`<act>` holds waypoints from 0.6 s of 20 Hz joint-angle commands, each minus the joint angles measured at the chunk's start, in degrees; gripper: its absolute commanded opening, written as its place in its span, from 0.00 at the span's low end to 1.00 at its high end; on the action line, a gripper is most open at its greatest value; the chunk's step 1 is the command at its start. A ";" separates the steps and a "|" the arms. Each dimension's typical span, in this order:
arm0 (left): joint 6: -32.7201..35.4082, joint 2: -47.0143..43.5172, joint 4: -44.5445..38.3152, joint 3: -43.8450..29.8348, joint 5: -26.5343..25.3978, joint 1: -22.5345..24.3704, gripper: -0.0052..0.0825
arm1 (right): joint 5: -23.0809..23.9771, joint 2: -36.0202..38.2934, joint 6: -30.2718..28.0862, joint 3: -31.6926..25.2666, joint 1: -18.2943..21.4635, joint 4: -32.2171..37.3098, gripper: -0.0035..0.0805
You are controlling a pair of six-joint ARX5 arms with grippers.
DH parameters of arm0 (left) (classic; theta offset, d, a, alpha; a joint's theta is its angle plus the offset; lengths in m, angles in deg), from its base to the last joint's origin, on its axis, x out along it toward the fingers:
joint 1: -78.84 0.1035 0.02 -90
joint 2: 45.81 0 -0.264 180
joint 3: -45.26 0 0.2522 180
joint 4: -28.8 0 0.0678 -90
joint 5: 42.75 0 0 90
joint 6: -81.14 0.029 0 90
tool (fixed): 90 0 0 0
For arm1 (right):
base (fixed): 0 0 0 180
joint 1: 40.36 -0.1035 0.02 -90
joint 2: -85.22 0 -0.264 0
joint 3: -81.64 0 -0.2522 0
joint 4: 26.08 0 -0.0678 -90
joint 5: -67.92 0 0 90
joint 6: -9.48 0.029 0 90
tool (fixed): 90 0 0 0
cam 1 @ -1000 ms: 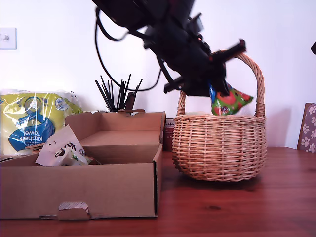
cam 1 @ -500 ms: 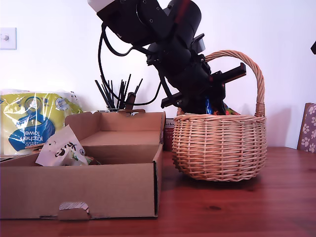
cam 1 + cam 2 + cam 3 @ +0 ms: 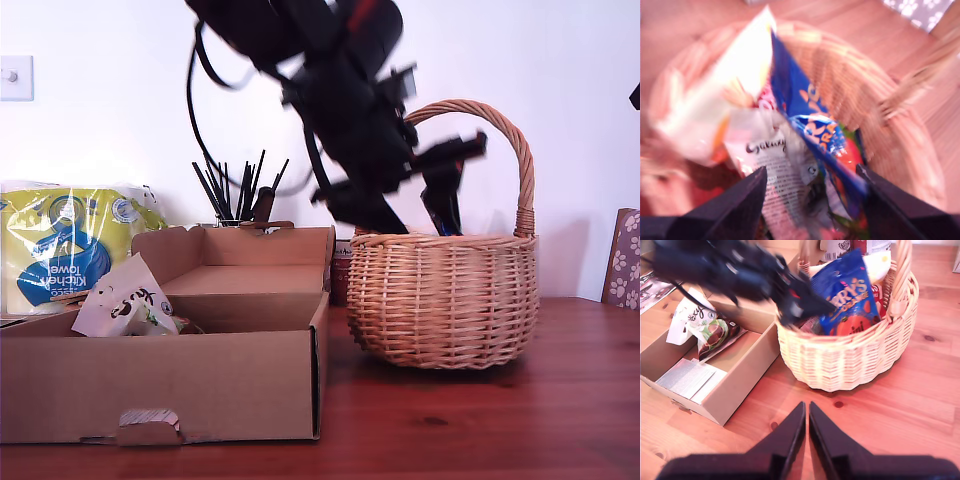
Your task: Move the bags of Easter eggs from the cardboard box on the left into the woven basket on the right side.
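The woven basket (image 3: 445, 300) stands at the exterior view's right, with my first gripper (image 3: 410, 205) open just above its rim, under the handle. In the first wrist view my first gripper (image 3: 811, 170) holds nothing. Below it in the basket (image 3: 840, 65) lie a blue bag (image 3: 810, 125), a white bag (image 3: 770, 165) and a cream bag (image 3: 735, 85). The cardboard box (image 3: 160, 385) at the exterior view's left holds a white bag (image 3: 125, 300) leaning in its near corner. My second gripper (image 3: 806, 404) is shut and empty above the table, facing the basket (image 3: 840, 365) and the box (image 3: 735, 385).
A yellow-and-blue kitchen towel pack (image 3: 65, 245) and a pot of black utensils (image 3: 235, 190) stand behind the box. Tin cans (image 3: 840, 247) sit behind the basket. A flowered chair back (image 3: 625, 255) shows at the exterior view's right edge. Flat paper slips (image 3: 687, 380) lie in the box.
My first gripper carried a green-and-red bag down into the basket, let it go and opened. The bag's blue end still sticks up above the rim, in the exterior view.
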 commanded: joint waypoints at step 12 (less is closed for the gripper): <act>18.27 -17.46 31.61 0.15 -0.48 7.67 0.05 | 0.00 0.02 0.04 0.17 -0.15 0.70 0.03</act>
